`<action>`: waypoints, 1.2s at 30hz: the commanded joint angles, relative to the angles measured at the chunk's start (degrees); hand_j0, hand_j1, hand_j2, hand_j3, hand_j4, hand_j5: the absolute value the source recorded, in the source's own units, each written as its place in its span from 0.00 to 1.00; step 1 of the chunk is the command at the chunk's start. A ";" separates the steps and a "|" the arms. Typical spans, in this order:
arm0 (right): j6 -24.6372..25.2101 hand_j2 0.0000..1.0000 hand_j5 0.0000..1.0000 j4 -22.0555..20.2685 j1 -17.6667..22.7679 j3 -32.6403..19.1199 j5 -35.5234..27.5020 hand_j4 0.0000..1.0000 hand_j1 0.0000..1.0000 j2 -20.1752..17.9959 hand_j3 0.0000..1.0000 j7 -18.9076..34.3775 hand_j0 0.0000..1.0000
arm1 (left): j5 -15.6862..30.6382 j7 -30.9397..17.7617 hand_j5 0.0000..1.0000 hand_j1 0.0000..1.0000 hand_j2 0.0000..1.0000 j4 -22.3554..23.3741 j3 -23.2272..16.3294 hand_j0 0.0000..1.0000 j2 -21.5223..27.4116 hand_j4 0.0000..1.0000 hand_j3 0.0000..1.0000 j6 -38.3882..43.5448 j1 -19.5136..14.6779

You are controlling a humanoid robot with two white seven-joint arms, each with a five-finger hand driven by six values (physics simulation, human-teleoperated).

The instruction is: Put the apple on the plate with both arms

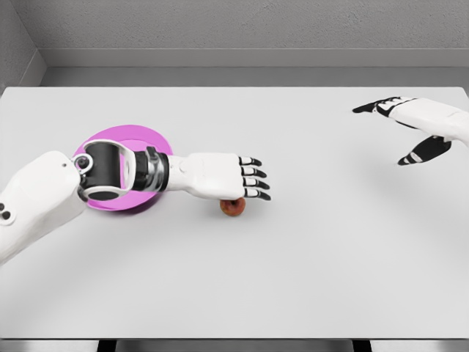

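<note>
Left robot hand is held flat, fingers extended, over apple; pink plate lies behind its wrist. Right robot hand is spread, far from apple.

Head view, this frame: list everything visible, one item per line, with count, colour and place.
apple: one, reddish brown, on the table just below the left hand, partly hidden by it
plate: one, magenta, left part of the table, mostly covered by the left forearm
table: one, white, fills most of the view
wall: grey, behind the table
left hand: one, white with black fingertips, fingers extended over the apple, not closed on it
right hand: one, white and black, open, raised at the far right
</note>
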 commanded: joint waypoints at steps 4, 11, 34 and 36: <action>0.07 1.00 1.00 0.41 -0.09 -0.02 -0.21 1.00 1.00 0.22 1.00 -0.02 1.00 | 3.93 -5.54 1.00 1.00 1.00 0.76 -1.46 1.00 0.22 1.00 1.00 0.09 -0.35; 0.07 1.00 1.00 -0.29 -0.09 0.15 -0.21 1.00 1.00 0.48 1.00 -0.02 1.00 | 5.16 -8.18 1.00 1.00 1.00 1.37 -1.64 1.00 0.22 1.00 1.00 0.09 -0.44; 0.07 1.00 1.00 -0.56 -0.61 -0.02 -0.12 1.00 1.00 1.98 1.00 -0.02 1.00 | 7.19 -8.10 0.66 0.66 0.66 2.86 -1.29 0.66 -0.30 0.66 0.66 0.09 -0.35; 0.07 1.00 1.00 -0.56 -0.35 0.06 -0.12 1.00 1.00 1.89 1.00 -0.02 1.00 | 7.01 -8.18 0.64 0.64 0.64 2.78 -1.37 0.64 -0.30 0.64 0.64 0.09 -0.35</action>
